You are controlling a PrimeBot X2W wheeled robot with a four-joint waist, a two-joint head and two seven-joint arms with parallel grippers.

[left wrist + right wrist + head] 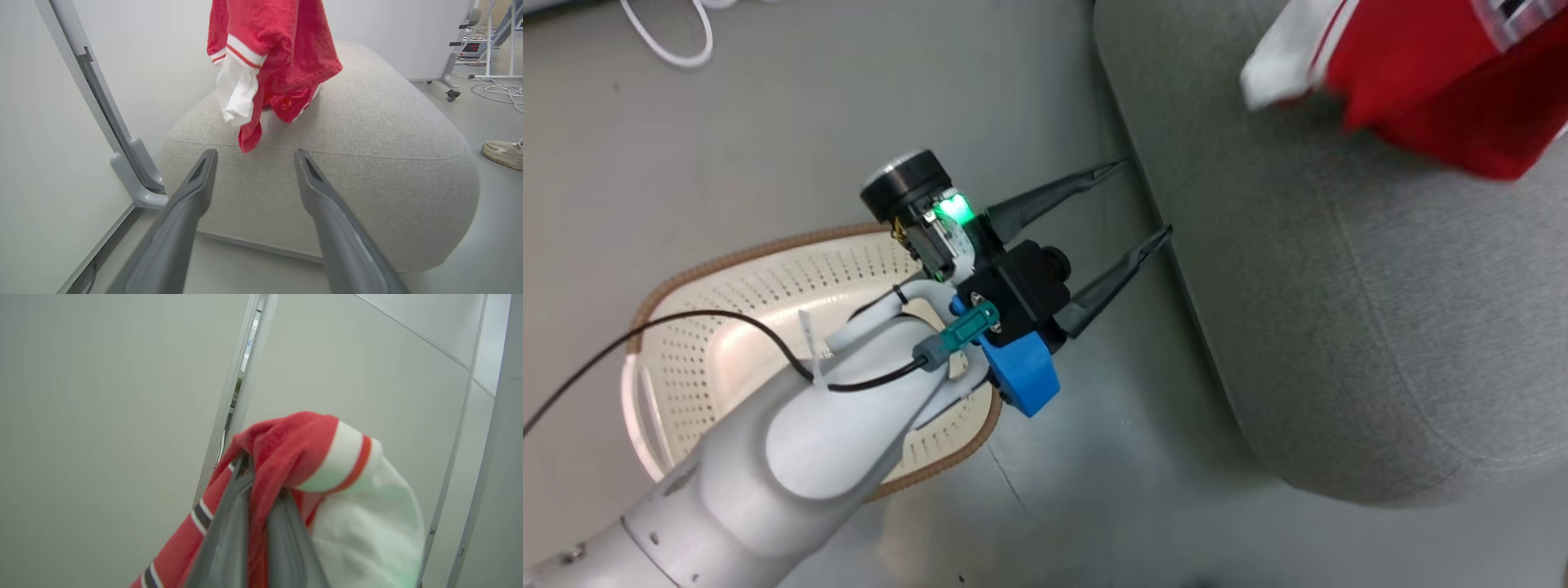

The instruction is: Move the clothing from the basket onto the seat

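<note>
The clothing is a red bundle with white trim, hanging over the far end of the big grey seat. In the right wrist view my right gripper is shut on the clothing, red cloth pinched between its fingers. From the left wrist, the clothing dangles with its lowest folds reaching the seat top. My left gripper is open and empty, fingertips close to the seat's side edge; its fingers frame the seat in its own view. The cream basket sits on the floor under my left forearm, its visible part bare.
A pale partition panel with a grey foot stands left of the seat. A person's shoe rests on the floor at the right. White cables and a wheeled stand lie beyond. Another white cable loops on the floor.
</note>
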